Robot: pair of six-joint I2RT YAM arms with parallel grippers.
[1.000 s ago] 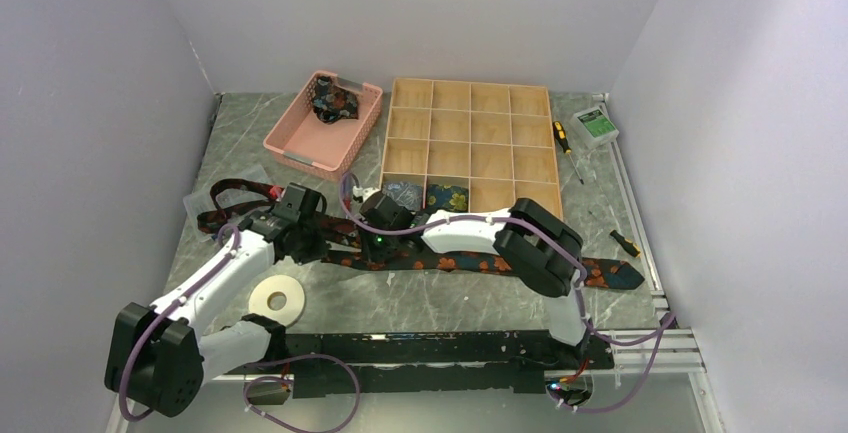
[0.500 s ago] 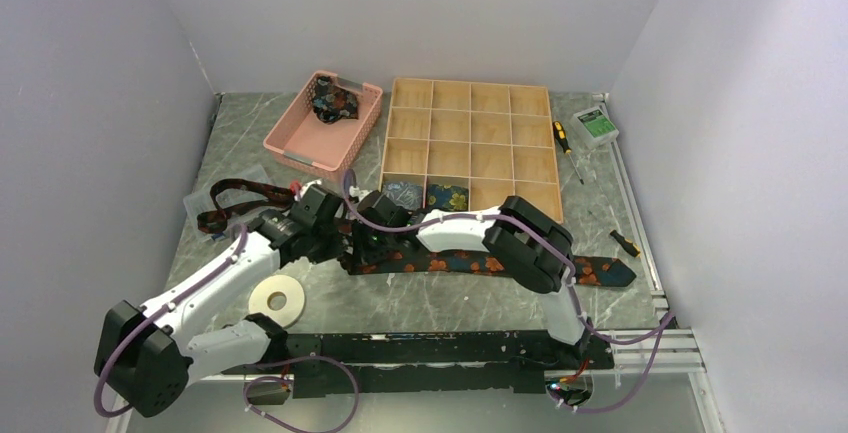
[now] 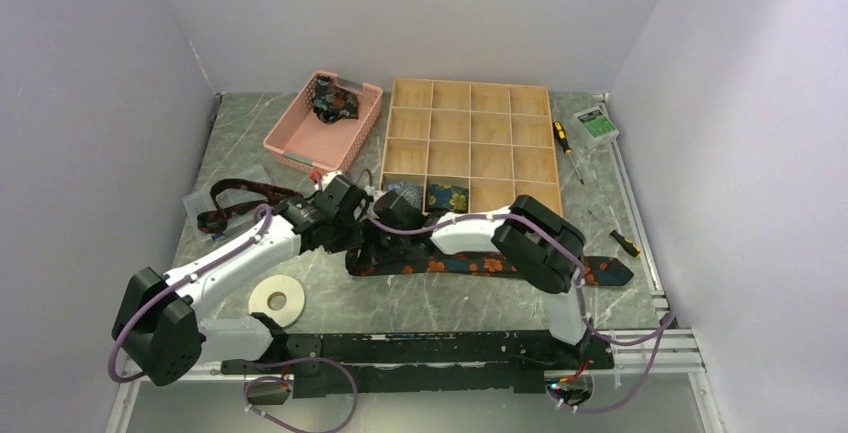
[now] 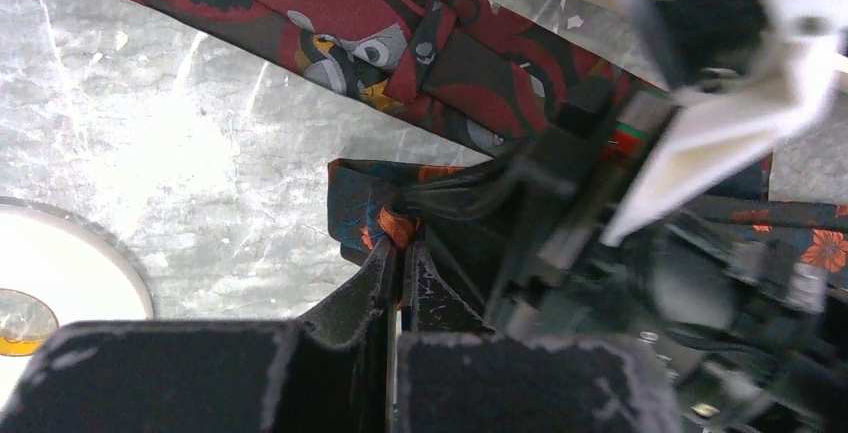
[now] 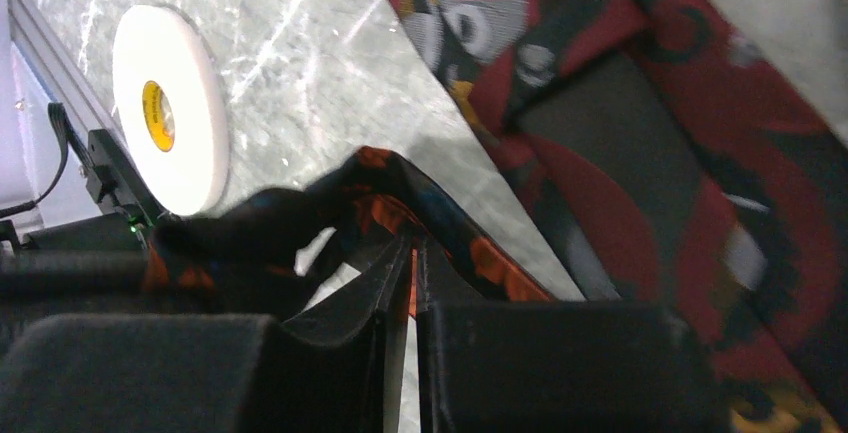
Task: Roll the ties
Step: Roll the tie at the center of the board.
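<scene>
**Desk:** From overhead, where is the tie being worked on?

**Photographer:** The navy tie [image 3: 470, 264] lies stretched across the worktop [image 3: 440, 303]. Its left end is gathered where the left pincer [image 3: 348, 231] and right pincer [image 3: 370, 249] meet, apparently to start the first turn of a roll.

**Desk:** And the left wrist camera?

**Photographer:** The left pincer [image 4: 396, 253] is pressed together on the tie's folded end, likely to anchor it. The maroon tie [image 4: 340, 23] lies just beyond.

**Desk:** The right wrist?

**Photographer:** The right pincer [image 5: 410, 253] nips the same orange-flowered cloth at its tips, jaws almost together, with the fabric lifted off the marble. The tape ring [image 5: 170, 113] sits nearby.
</scene>
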